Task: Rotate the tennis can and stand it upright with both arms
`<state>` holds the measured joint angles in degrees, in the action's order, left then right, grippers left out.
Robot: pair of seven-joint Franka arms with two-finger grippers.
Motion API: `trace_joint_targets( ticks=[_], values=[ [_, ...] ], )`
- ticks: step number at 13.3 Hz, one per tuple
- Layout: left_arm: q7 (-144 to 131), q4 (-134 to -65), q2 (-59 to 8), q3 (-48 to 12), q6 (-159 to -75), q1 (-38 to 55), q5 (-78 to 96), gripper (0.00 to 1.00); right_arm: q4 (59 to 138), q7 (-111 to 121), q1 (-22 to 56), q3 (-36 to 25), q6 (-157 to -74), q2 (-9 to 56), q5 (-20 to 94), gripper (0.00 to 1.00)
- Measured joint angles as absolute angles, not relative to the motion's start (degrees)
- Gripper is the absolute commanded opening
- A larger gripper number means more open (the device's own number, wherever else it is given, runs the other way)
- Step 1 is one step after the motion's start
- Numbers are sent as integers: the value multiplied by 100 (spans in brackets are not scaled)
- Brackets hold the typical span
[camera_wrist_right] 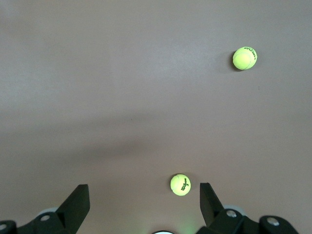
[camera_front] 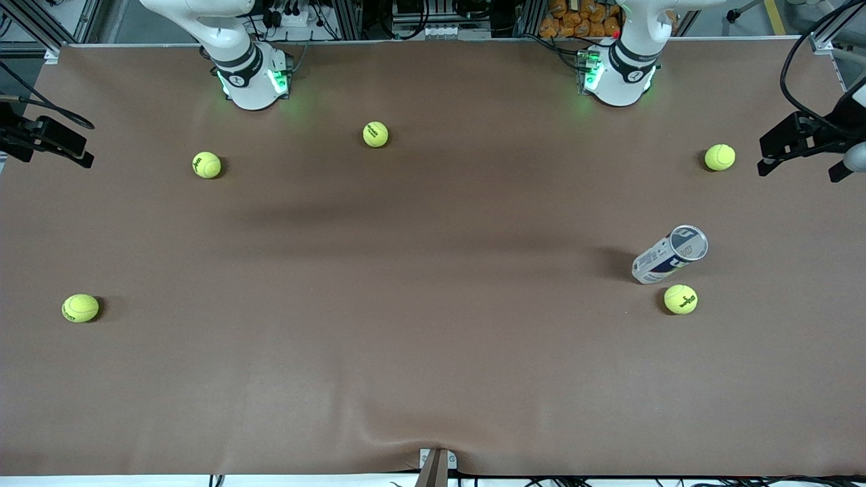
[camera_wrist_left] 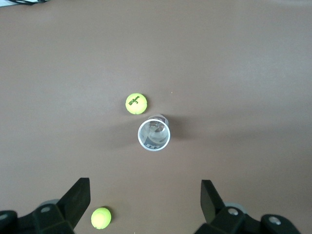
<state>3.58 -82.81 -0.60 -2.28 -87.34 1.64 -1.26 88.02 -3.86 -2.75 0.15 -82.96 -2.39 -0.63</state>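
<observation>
1. Plainly, the slim white-silver tennis can [camera_front: 670,255] with navy label marks and a metallic rim stands on the brown table [camera_front: 433,352] toward the left arm's end; its label writing is too small to read.
2. A yellow tennis ball [camera_front: 680,299] lies just beside the can, nearer the front camera; the left wrist view reads "Wilson 3" on it [camera_wrist_left: 136,103], and the can's open mouth [camera_wrist_left: 154,133] faces that camera.
3. Four more yellow balls carry dark lettering too small to read in the front view: one [camera_front: 719,157] near the right arm's base, one [camera_front: 375,134] between the bases, and one [camera_front: 206,164] [camera_front: 80,308] toward each arm's end.
4. The left gripper [camera_wrist_left: 145,202] hangs over the table, jaws wide and holding nothing.
5. The right gripper [camera_wrist_right: 145,204] hangs over a ball [camera_wrist_right: 180,185] marked "Wilson", jaws wide and holding nothing.
6. Both grippers are at the side edges of the front view, where the white arms are cut off at the top edge above their green-lit bases [camera_front: 254,81] [camera_front: 617,76].
</observation>
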Motion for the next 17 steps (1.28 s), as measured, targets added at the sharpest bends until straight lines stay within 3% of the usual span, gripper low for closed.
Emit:
trace_joint_targets(
  ticks=[5,17],
  values=[
    [15,-8636,200,-332,-8566,197,8,100,8803,-387,-275,12,-8295,-239,-63,100],
    [-944,-8714,215,-614,-8480,237,23,100,8816,-387,-274,44,-8292,-238,-63,100]
  ],
)
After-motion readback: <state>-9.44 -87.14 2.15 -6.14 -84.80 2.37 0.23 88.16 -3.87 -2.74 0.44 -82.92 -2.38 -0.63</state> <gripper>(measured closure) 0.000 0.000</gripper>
